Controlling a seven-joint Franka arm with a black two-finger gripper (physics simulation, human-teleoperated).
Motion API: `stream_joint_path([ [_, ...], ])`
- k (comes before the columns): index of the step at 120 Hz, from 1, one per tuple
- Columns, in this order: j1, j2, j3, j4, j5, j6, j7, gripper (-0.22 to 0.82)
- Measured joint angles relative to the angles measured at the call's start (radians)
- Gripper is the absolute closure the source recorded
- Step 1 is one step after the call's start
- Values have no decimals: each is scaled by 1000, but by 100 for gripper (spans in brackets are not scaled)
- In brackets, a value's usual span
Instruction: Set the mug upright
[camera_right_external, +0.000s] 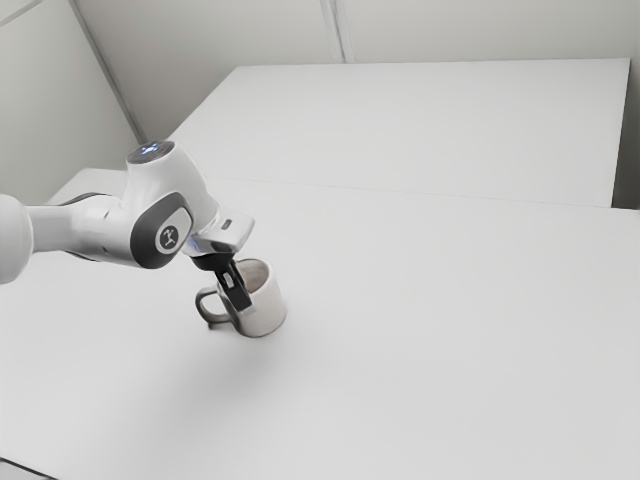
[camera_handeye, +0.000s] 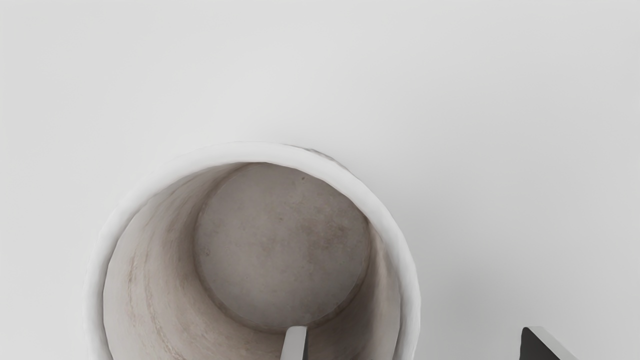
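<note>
In the exterior view, the mug (camera_right_external: 268, 308) stands upright on the table, its opening up and its dark handle toward the exterior view's left. My gripper (camera_right_external: 240, 298) is down at the mug's handle side, with a black finger in front of the wall. From above, the wrist view shows the round rim and brownish inside of the mug (camera_handeye: 280, 240). There my gripper (camera_handeye: 419, 344) straddles the wall, open, one fingertip inside the mug and the other outside, with wide gaps beside the wall. The mug's lower outside is hidden in that view.
The white table (camera_right_external: 430, 330) extends around the mug, and a second pale surface (camera_right_external: 420, 125) adjoins it at the back. Pale walls rise behind. A thin dark edge (camera_right_external: 25, 468) crosses the exterior view's lower left corner.
</note>
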Motion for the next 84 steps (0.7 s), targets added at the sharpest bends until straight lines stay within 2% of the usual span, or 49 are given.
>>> stream_joint_path([
  [18,-9,-6,2,8,-2,-15,-10,8],
  [44,-6,-60,18,69,-5,-154,-174,3],
  [63,-5,-72,16,231,4,-278,-300,1],
  [75,5,-61,6,382,35,-375,-365,1],
  [79,27,-50,-13,432,41,-409,-384,1],
  [84,91,-38,-70,486,46,-449,-407,1],
])
